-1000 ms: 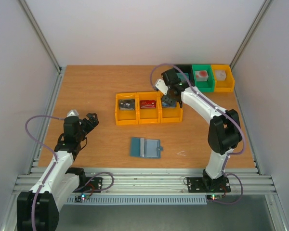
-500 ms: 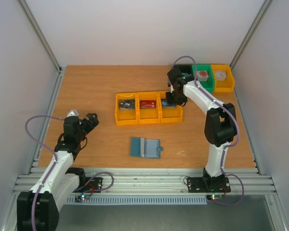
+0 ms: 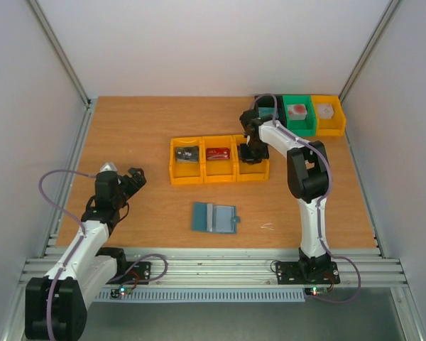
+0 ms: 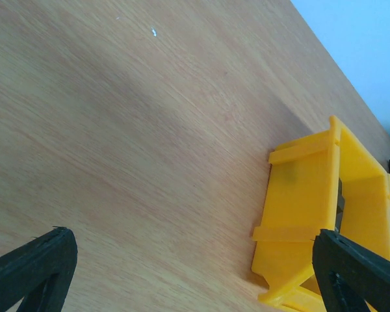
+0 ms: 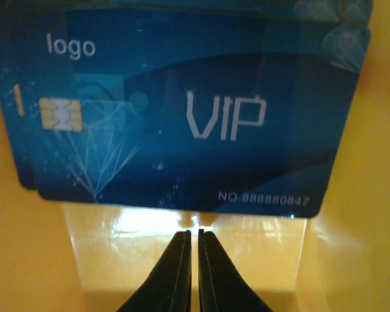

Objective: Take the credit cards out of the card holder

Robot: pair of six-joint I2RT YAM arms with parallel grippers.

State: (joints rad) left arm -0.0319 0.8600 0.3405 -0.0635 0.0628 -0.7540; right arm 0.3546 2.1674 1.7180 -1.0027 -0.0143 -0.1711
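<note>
Three yellow bins (image 3: 219,177) stand in a row in the middle of the table (image 3: 142,128), touching side by side, and each has one or more of the credit cards in it. The dark grey card (image 3: 187,155) is in the left bin, the red card (image 3: 217,154) in the middle one and the blue cards (image 5: 182,117) in the right one. The right gripper (image 5: 190,237) is down inside that right bin with its two fingers pressed together and nothing between them, the tips just short of the top blue card's near long edge. The cards lie face up on the bin floor, "VIP" and "logo" readable. An offset edge along the top one's left side is a second card beneath. The card holder (image 3: 214,217) lies open and flat on the table nearer the arm bases, well apart from the bins, with neither gripper near it. The left gripper (image 3: 133,176) is over the table's left side, fingers spread wide and gripping nothing; its wrist view shows bare wood and the left bin's end wall.
</note>
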